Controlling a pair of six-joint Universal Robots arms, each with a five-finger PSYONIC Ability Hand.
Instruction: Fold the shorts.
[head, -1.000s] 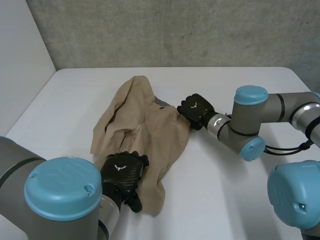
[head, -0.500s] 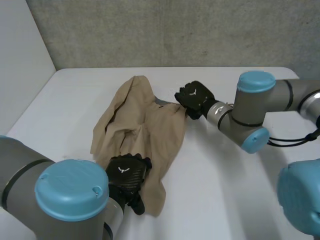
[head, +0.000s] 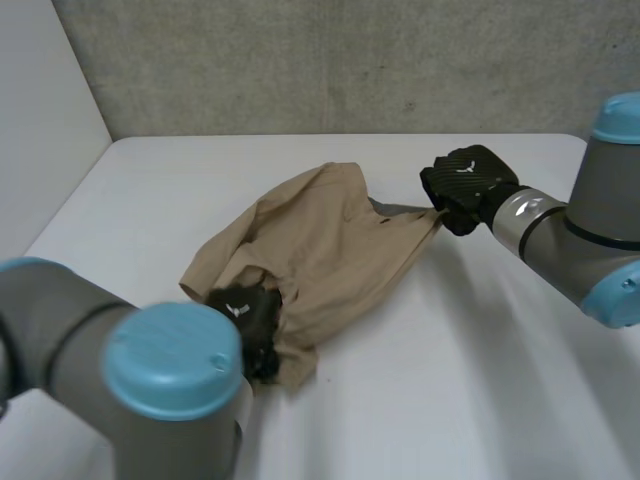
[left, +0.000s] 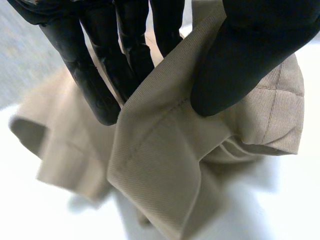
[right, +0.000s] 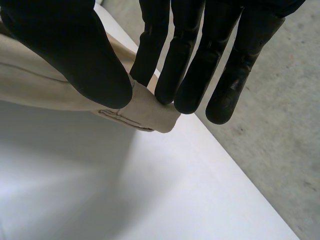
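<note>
Your left hand (left: 245, 55) has a fold of the shorts (left: 165, 165) pinched between its thumb and straight fingers. In the head view this hand (head: 250, 315) sits at the near end of the garment, partly tucked under a rumple of the tan cloth.

Your right hand (right: 75, 50) is closed on the opposite end. Its thumb presses a small stitched corner of the shorts (right: 150, 107) against the fingertips, and bare table shows beneath that corner, so it looks lifted rather than lying flat. From the head camera the right hand (head: 465, 180) holds the far right tip of the cloth.

Between your 2 hands the shorts (head: 330, 240) stretch diagonally across the white table (head: 450, 380), taut toward the right end and bunched in loose creases toward the left.

As for progress, I judge you are early. No clean fold is visible, the legs and waistband cannot be told apart, and the fabric is not yet flat. What remains, by my reading, is to spread the garment out, then make the folds themselves.
</note>
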